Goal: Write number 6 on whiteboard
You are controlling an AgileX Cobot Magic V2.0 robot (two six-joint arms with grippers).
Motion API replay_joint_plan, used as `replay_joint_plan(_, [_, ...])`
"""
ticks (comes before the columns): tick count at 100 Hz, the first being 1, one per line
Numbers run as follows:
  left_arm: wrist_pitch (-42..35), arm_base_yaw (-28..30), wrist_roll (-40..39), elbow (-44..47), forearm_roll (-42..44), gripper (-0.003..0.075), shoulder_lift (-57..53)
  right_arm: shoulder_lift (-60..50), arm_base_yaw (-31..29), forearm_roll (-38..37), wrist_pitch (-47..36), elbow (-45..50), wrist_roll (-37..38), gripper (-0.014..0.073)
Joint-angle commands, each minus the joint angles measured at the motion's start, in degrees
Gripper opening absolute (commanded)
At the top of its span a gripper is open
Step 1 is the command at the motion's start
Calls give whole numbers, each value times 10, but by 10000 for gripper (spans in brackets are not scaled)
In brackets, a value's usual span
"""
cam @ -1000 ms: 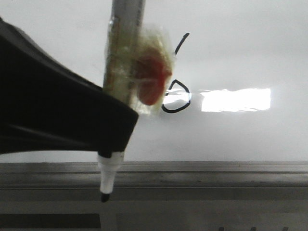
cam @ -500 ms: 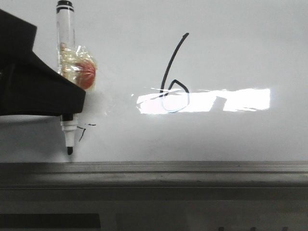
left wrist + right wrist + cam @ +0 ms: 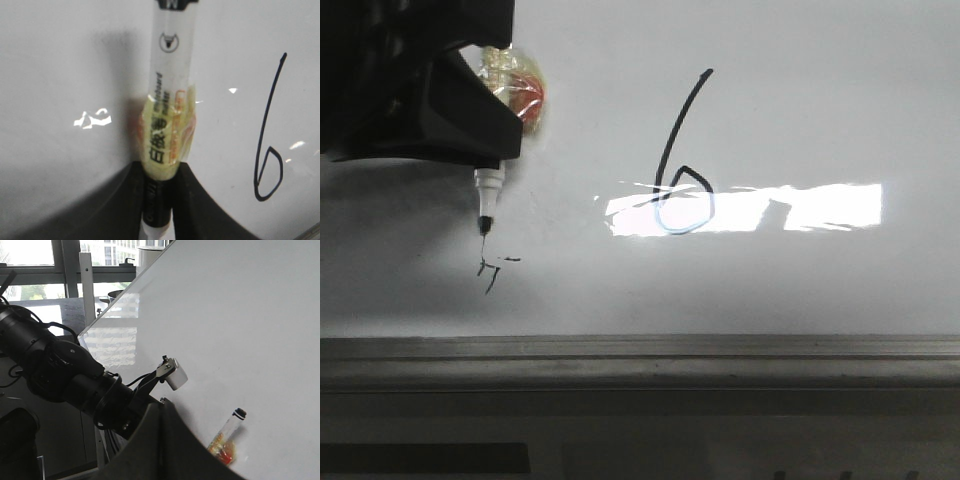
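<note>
The whiteboard (image 3: pixel 800 100) fills the front view. The number 6 (image 3: pixel 682 160) is drawn on it in bold black, its loop lying in the glare. It also shows in the left wrist view (image 3: pixel 267 150). My left gripper (image 3: pixel 480 150), at the upper left, is shut on a clear whiteboard marker (image 3: pixel 485 190) wrapped in yellow and red tape. The marker's black tip points down, well left of the 6. The left wrist view shows the fingers (image 3: pixel 200 205) clamped on the marker (image 3: pixel 170 100). My right gripper (image 3: pixel 160 410) is shut and empty, away from the board.
A small faint scribble (image 3: pixel 490 270) lies just below the marker tip. A grey metal rail (image 3: pixel 720 350) runs along the board's bottom edge. A bright glare strip (image 3: pixel 800 208) crosses the board. The left arm (image 3: pixel 60 375) and the marker (image 3: pixel 229 437) show in the right wrist view.
My left gripper carried the marker from close in front of the 6 to the left, then upward. The whole 6 is now uncovered. The tip now sits just above the small scribble.
</note>
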Motion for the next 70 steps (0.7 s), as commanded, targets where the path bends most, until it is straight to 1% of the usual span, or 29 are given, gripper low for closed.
replay_joint_plan(1, [-42,0,11,-22,-5,-20,10,0,-5,8,-31,-15,-6,-61])
replay_joint_plan(6, [-49,0,11,-24,-21,-20,20,0,-5,8,-31,-15,-6,-61])
replay_joint_plan(29, [-30,0,6,-24,-20,-20,60,0,-5,8,-31,-15,-6,-61])
replay_joint_plan(53, [-71,0,6,-24,-20,-20,77,0,-5,8,-28,-15,-6,-61])
replay_joint_plan(70, [-79,0,6,-24,-20,-20,77,0,-5,8,-28,-15,-6,-62])
